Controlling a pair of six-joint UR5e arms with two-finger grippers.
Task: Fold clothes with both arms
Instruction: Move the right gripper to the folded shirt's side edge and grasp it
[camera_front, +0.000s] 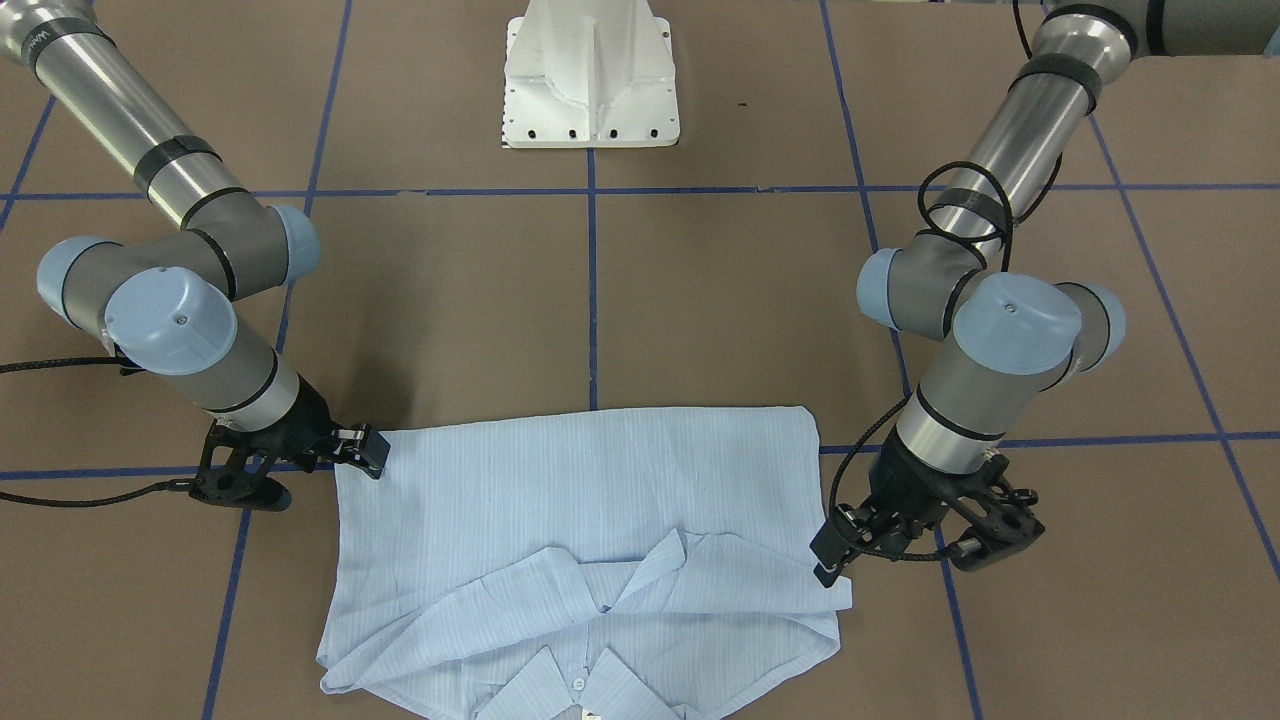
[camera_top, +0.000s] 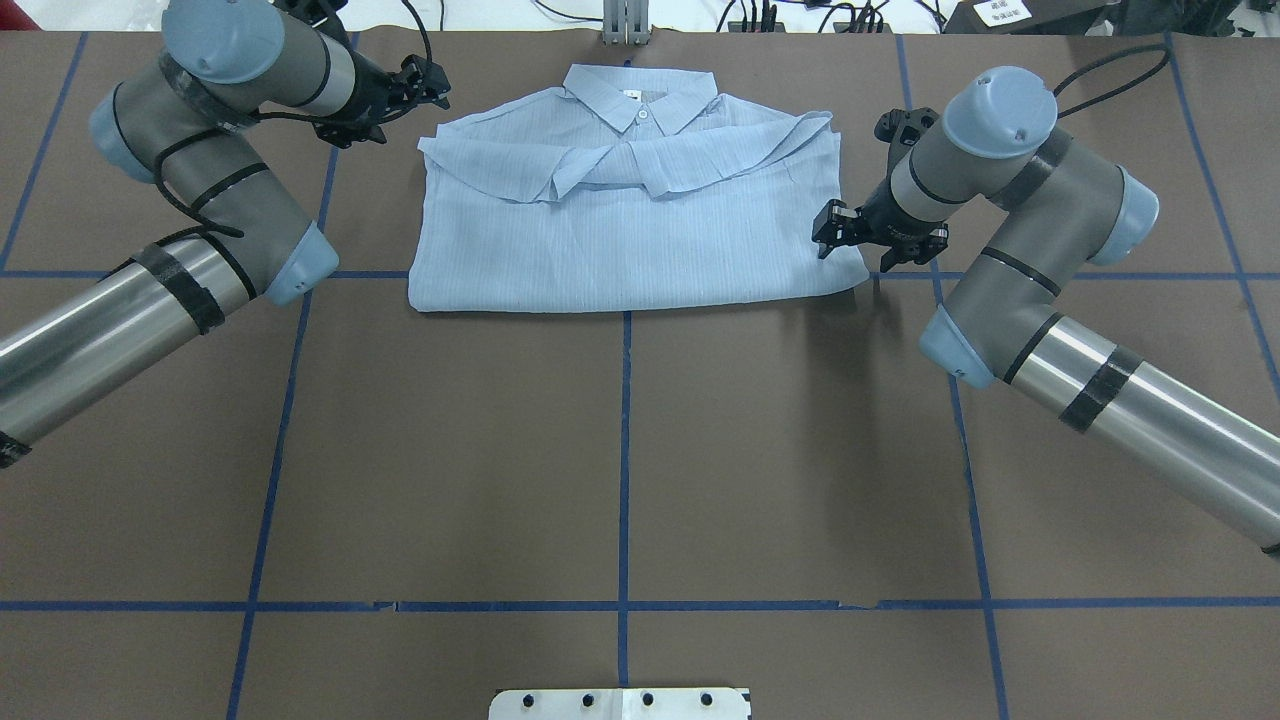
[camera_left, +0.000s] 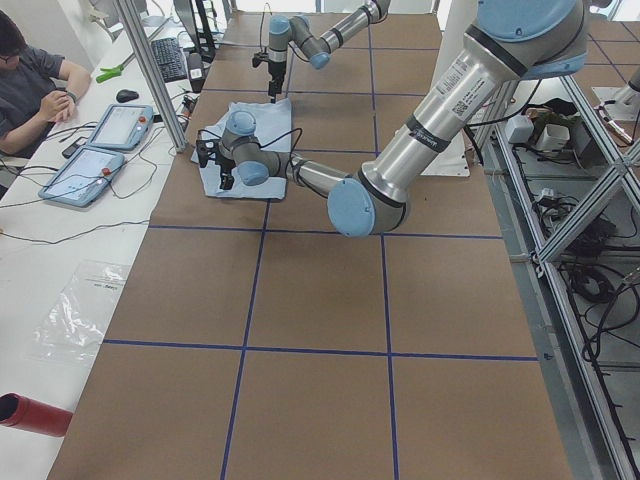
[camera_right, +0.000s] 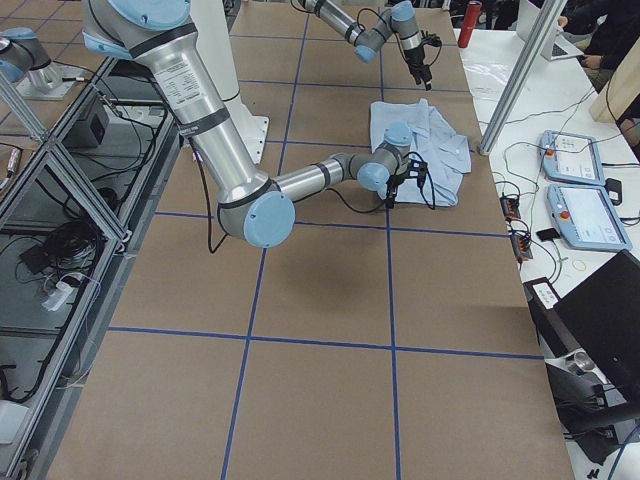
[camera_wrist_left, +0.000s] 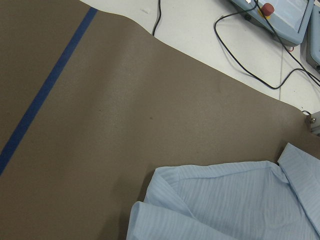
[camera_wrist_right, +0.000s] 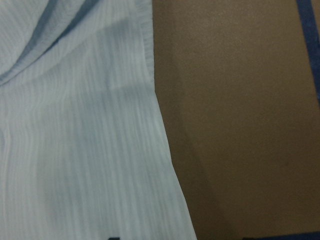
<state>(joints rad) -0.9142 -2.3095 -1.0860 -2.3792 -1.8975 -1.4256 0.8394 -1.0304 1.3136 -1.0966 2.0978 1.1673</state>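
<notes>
Shirt (camera_top: 630, 240) of thin light-blue cloth with fine stripes lies folded into a broad rectangle on the far half of the brown desk (camera_top: 450, 450), straddling the blue tape line (camera_top: 624, 450) that runs down the middle. Its collar (camera_top: 640, 95) sits at the edge farthest from the robot, spread flat, with one small white button (camera_top: 643, 114) showing at the throat. Both sleeves (camera_top: 600, 165) are folded in across the chest and meet in a shallow V just under the collar. The edge nearest the robot is a smooth, straight fold; the cloth below the sleeves is flat with only faint creases.

The left gripper (camera_top: 432, 85) hangs just beside the shirt's shoulder corner on the robot's left, its jaws apart and holding nothing. The right gripper (camera_top: 826, 230) is at the shirt's opposite side edge, closer to the folded near corner, jaws likewise parted and empty; whether it touches the cloth cannot be told.
</notes>
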